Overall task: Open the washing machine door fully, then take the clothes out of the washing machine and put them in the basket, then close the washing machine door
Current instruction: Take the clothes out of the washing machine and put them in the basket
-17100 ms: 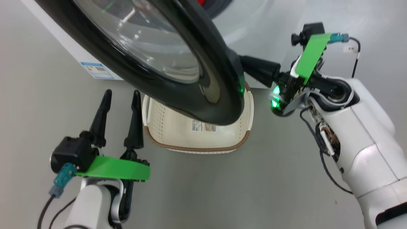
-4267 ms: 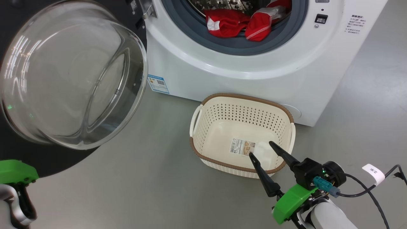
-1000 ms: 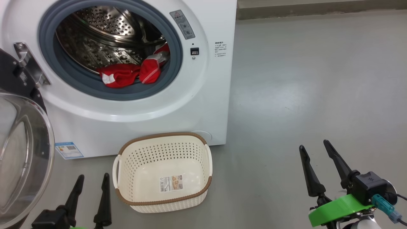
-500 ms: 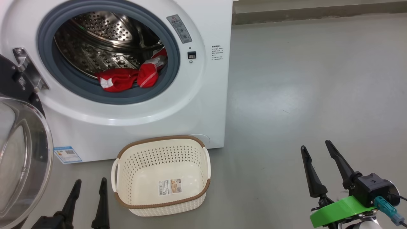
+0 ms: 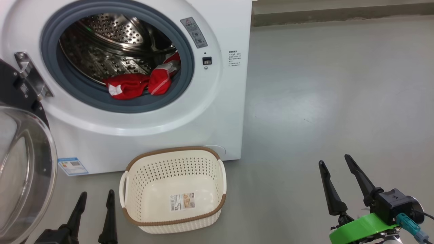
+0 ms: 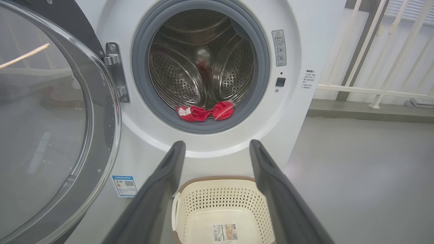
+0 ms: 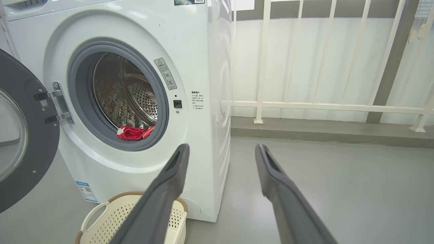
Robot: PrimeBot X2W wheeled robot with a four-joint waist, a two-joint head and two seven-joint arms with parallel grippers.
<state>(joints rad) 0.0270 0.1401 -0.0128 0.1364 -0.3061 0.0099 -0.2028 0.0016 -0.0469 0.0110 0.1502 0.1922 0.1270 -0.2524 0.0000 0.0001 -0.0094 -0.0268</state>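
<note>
Hinged on the left side of the big white front-loading washing machine (image 5: pixel 135 135), we see its large round door (image 5: pixel 20 169) with a glossy black rim and a clear bulging glass bowl. It stands wide open, with the bowl facing outward.

In front of the machine's lower left corner hang our left jaws. Their two long dark fingers (image 5: pixel 110 217) are spread apart with nothing between them. In the left wrist view they point at the machine's front.

A small blue label sticker (image 5: pixel 72 166) sits low on the machine's front, near that same corner.

On the grey floor (image 5: pixel 322 84), against the foot of the machine and below its opening, stands the small cream-white rectangular plastic basket (image 5: pixel 173 166). It has perforated sides and a brown woven-look rim. We see a paper sticker (image 5: pixel 182 201) on its bottom.

Inside the machine, the bright red clothes (image 5: pixel 139 86) with white trim lie bunched at the front of the perforated steel drum (image 5: pixel 112 44). They rest against the lower lip of the grey rubber gasket (image 5: pixel 49 61).

Well to the right of the machine, over bare floor, our right jaws are also wide open and hold nothing, their dark fingers (image 5: pixel 329 189) pointing forward.

Behind and to the right of the machine, the right wrist view shows a cream metal railing (image 7: pixel 322 105).
</note>
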